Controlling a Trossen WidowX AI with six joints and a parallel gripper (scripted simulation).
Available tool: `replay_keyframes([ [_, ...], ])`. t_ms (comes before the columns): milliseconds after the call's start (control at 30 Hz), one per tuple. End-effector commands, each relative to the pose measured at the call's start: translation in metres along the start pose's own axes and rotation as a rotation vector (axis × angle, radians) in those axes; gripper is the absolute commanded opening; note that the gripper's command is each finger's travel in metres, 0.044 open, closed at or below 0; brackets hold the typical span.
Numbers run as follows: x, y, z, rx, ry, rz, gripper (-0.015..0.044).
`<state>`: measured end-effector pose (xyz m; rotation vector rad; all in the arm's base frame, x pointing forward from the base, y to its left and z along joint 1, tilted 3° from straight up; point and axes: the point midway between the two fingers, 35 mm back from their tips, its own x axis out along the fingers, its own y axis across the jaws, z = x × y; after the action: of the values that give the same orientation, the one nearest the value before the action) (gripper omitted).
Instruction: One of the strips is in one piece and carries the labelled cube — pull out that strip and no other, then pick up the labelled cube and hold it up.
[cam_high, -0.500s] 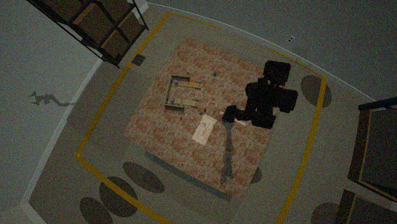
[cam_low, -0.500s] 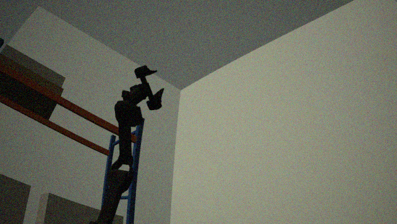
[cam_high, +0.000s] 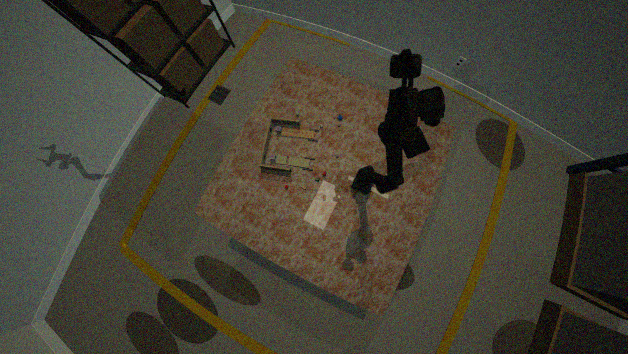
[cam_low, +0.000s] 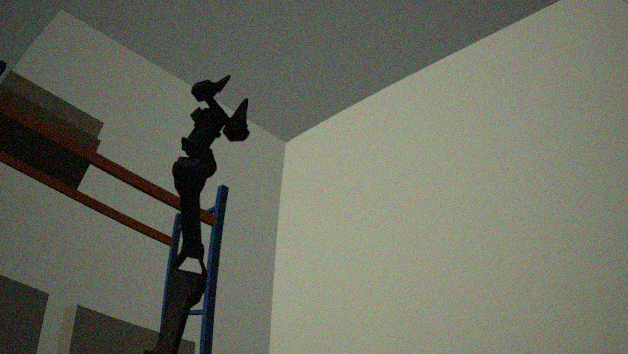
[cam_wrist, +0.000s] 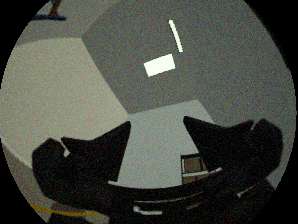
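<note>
Above the tabletop (cam_high: 260, 200), the jaws (cam_low: 239, 102) hang spread and holding nothing, well apart from both strips (cam_high: 298, 133) (cam_high: 295, 161).

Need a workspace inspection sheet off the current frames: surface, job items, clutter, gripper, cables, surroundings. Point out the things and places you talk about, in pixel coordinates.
Surface: mottled orange-and-cream tabletop (cam_high: 260, 200).
Job's things: two flat tan strips (cam_high: 298, 133) (cam_high: 295, 161) at a three-sided tan frame (cam_high: 267, 147); labels unreadable.
Clutter: small blue object (cam_high: 340, 118), small red objects (cam_high: 324, 174) (cam_high: 286, 187), white rectangular sheet (cam_high: 321, 205).
Gripper (cam_low: 239, 88) (cam_wrist: 157, 121): fingers open, raised, nothing between.
Cables: nothing seen.
Surroundings: yellow floor line (cam_high: 175, 146), dark-framed shelf unit (cam_high: 209, 65).
</note>
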<state>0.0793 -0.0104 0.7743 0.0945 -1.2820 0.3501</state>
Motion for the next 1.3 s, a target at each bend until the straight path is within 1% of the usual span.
replay_keyframes([
  [0, -0.016, -0.039, -0.035, 0.020, 0.076, -0.138, 0.0400],
  [133, -0.039, -0.071, -0.077, 0.040, 0.179, -0.261, 0.0400],
  [300, -0.079, -0.102, -0.133, 0.056, 0.334, -0.404, 0.0400],
  [467, -0.129, -0.118, -0.192, 0.066, 0.521, -0.518, 0.0400],
  [600, -0.176, -0.120, -0.239, 0.071, 0.691, -0.581, 0.0400],
  [800, -0.256, -0.107, -0.302, 0.072, 0.974, -0.628, 0.0400],
  [967, -0.328, -0.082, -0.342, 0.069, 1.222, -0.620, 0.0400],
  [1133, -0.405, -0.049, -0.369, 0.062, 1.478, -0.567, 0.0400],
  [1267, -0.464, -0.020, -0.379, 0.054, 1.675, -0.498, 0.0400],
])
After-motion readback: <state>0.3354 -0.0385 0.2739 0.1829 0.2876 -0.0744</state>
